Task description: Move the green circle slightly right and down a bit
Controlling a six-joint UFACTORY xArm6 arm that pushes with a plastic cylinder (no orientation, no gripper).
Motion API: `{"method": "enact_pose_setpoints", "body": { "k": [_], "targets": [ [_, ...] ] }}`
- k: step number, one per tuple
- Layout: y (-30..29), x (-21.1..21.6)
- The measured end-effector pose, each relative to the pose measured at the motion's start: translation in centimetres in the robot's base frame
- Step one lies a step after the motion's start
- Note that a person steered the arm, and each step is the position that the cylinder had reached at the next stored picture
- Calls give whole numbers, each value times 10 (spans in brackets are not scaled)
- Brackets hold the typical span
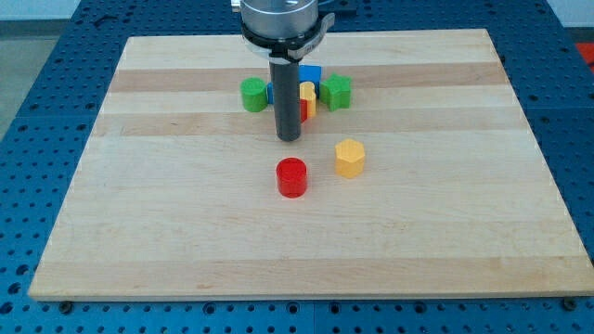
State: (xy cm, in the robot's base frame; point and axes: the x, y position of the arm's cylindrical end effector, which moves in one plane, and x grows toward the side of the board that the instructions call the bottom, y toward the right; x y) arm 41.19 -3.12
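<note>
Camera view: on our desk point(139, 232) the green circle point(252, 95) sits at the view's top, left end of a cluster with blue point(310, 73), yellow point(306, 96) and green point(337, 92) blocks. Our tip point(289, 138) rests just below that cluster, down-right of the circle; we carry no end effector, only the rod. Below lie a red cylinder point(291, 177) and a yellow hexagon point(350, 158).

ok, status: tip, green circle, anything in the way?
My tip on board, right of and below green circle, not touching. Blue block beside the circle's right, partly hidden by rod.
</note>
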Motion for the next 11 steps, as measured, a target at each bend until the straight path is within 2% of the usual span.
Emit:
{"method": "enact_pose_setpoints", "body": {
  "k": [2, 3, 8, 10, 11],
  "targets": [
    [-72, 3],
    [-77, -52],
    [-74, -69],
    [-97, -129],
    [-90, -126]
  ]
}}
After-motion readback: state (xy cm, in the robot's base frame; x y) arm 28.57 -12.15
